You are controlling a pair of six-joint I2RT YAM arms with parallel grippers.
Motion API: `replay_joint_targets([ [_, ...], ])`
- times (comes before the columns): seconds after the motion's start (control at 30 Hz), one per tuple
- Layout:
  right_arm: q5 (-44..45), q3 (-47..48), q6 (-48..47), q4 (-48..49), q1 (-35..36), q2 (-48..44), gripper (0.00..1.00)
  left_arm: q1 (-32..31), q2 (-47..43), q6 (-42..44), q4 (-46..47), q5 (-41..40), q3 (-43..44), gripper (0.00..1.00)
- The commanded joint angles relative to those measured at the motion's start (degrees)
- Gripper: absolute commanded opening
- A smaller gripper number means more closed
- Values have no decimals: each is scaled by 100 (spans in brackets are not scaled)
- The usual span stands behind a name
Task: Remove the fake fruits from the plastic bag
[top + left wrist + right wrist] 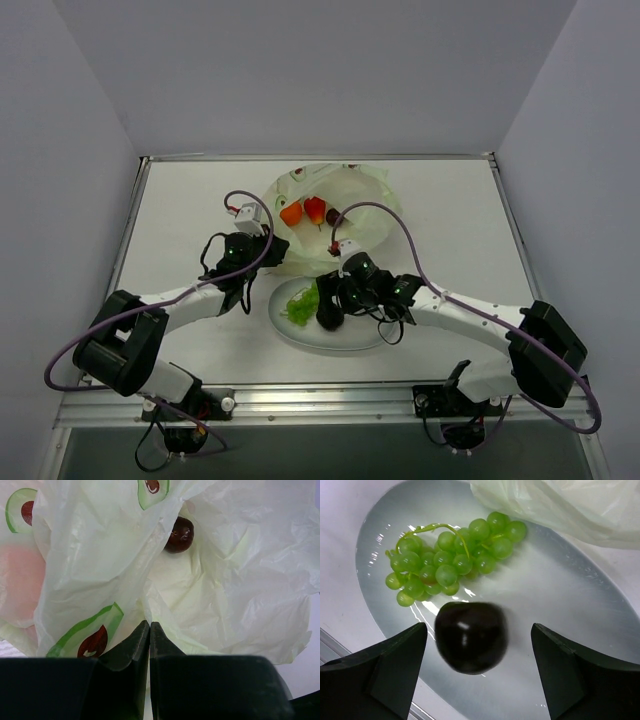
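The pale green-white plastic bag (335, 215) lies at mid-table, its mouth open. Inside it I see an orange-red oval (291, 213), a red strawberry-like piece (315, 208) and a dark maroon ball (180, 534). My left gripper (149, 625) is shut on a fold of the bag's near edge (100, 575). The green grape bunch (452, 560) lies on the white oval plate (560, 600). My right gripper (479, 635) is open over the plate. A second dark maroon ball (471, 637) lies blurred between its fingers, touching neither.
The plate (345, 342) sits just in front of the bag, between the two arms. Grey walls enclose the table on the left, back and right. A metal rail (320, 400) runs along the near edge.
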Motion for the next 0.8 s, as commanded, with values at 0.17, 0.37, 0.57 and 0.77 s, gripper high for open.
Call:
replay_joint_targets([
  [0.17,666,1261,-405,636,-62,170,57,0,-199,85,249,-29,70,2],
  [0.37,1723,2384,-352,1234,-465,1593,22,0,-208,85,240,-29,70,2],
  [0.57,2128,3247,-501,1508,-958,2824,23,0,-208,76,240,-11,61,2],
  [0.77,2120,3600,-449,1393,-1275,3475,27,0,-182,59,267,6,61,2],
])
